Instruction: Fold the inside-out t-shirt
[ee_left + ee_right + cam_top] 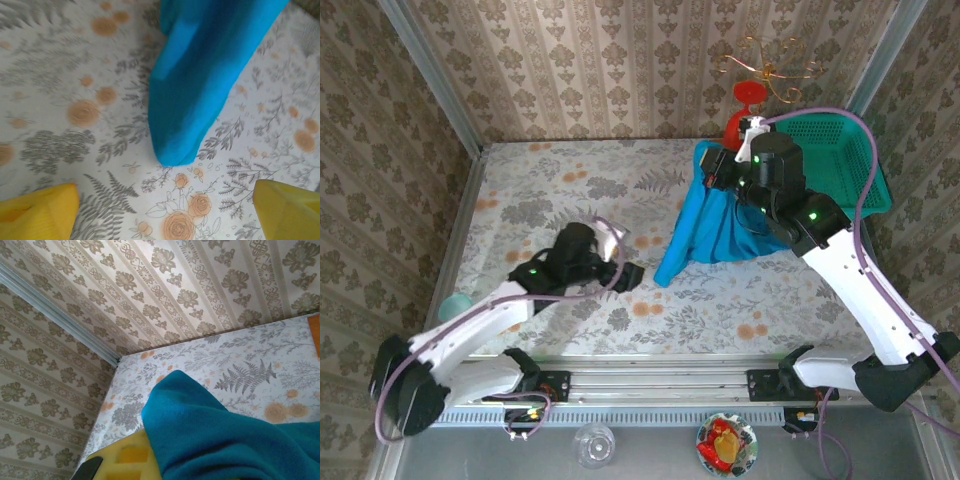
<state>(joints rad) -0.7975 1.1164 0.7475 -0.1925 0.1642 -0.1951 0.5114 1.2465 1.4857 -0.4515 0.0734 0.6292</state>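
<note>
A bright blue t-shirt point(705, 225) is held bunched and lifted at the back right of the floral table point(540, 190), beside a green basket point(840, 165). Its lower tip reaches down to the table. The right gripper point(718, 172) is clamped on the upper edge. Its fingertips are buried in fabric, and one yellow finger point(125, 457) is partly seen. The left gripper point(632, 275) is spread wide and empty just beside the shirt's tip, its yellow fingers point(37, 212) cut off by the frame edge.
</note>
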